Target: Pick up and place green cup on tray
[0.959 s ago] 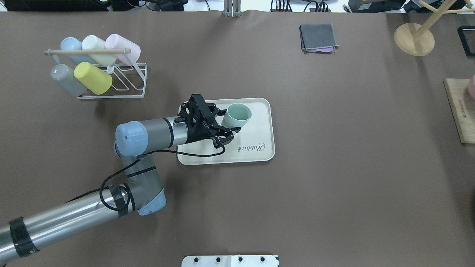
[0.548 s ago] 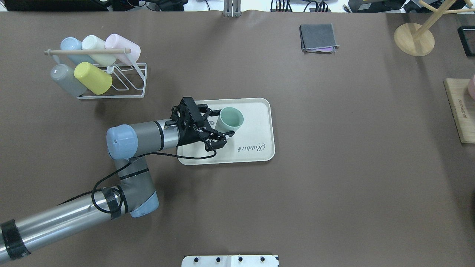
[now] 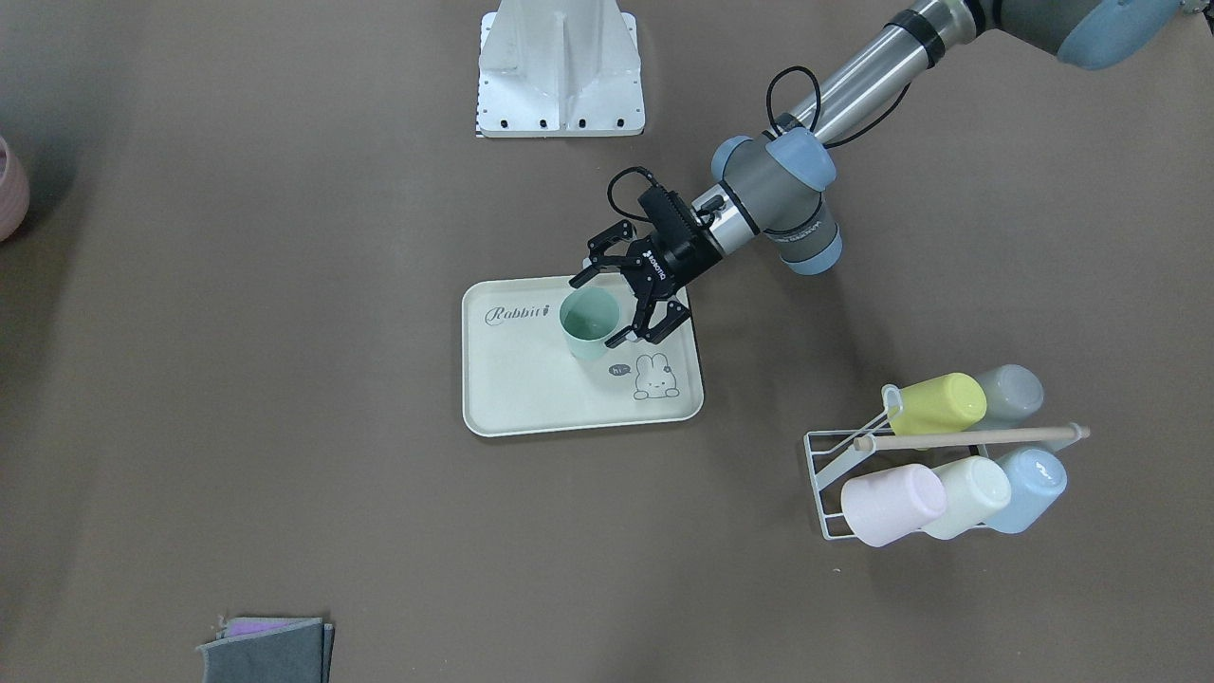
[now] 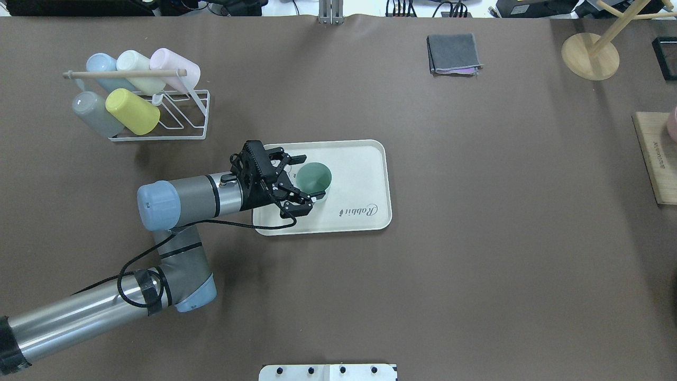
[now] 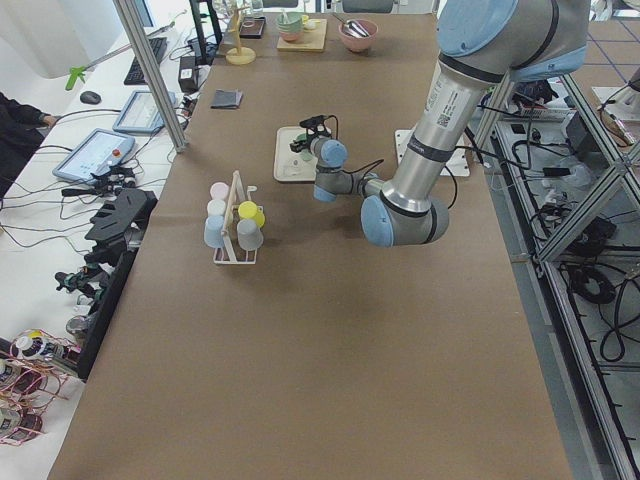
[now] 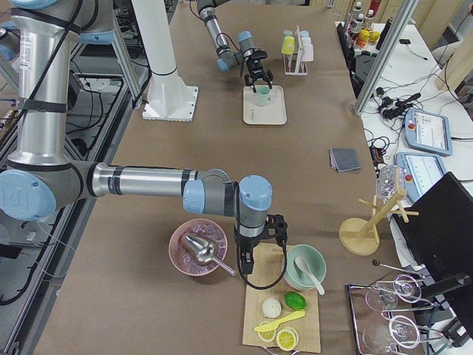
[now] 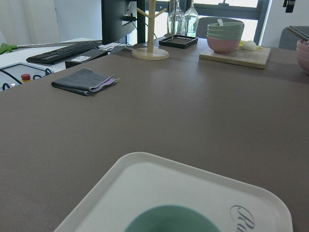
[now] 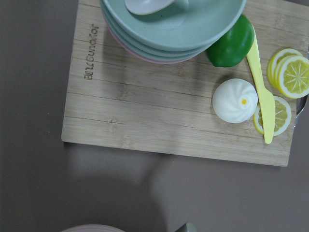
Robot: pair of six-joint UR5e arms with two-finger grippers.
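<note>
The green cup (image 4: 313, 179) stands upright between the fingers of my left gripper (image 4: 314, 178), on the left half of the cream "Rabbit" tray (image 4: 365, 159). The gripper comes in from the left and is open around the cup. In the front-facing view the cup (image 3: 588, 327) sits between the lettering and the bunny drawing of the tray (image 3: 531, 398). The left wrist view shows the cup's rim (image 7: 169, 220) at the bottom edge. My right gripper (image 6: 259, 255) hangs over a wooden board; it is open.
A white wire rack (image 4: 180, 114) with several pastel cups, among them a yellow-green one (image 4: 132, 111), stands at the far left. A folded grey cloth (image 4: 455, 54) and a wooden stand (image 4: 589, 55) lie far right. The board (image 8: 169, 111) holds bowls, a bun and lemon slices.
My left gripper has moved a little left and opened around the green cup.
</note>
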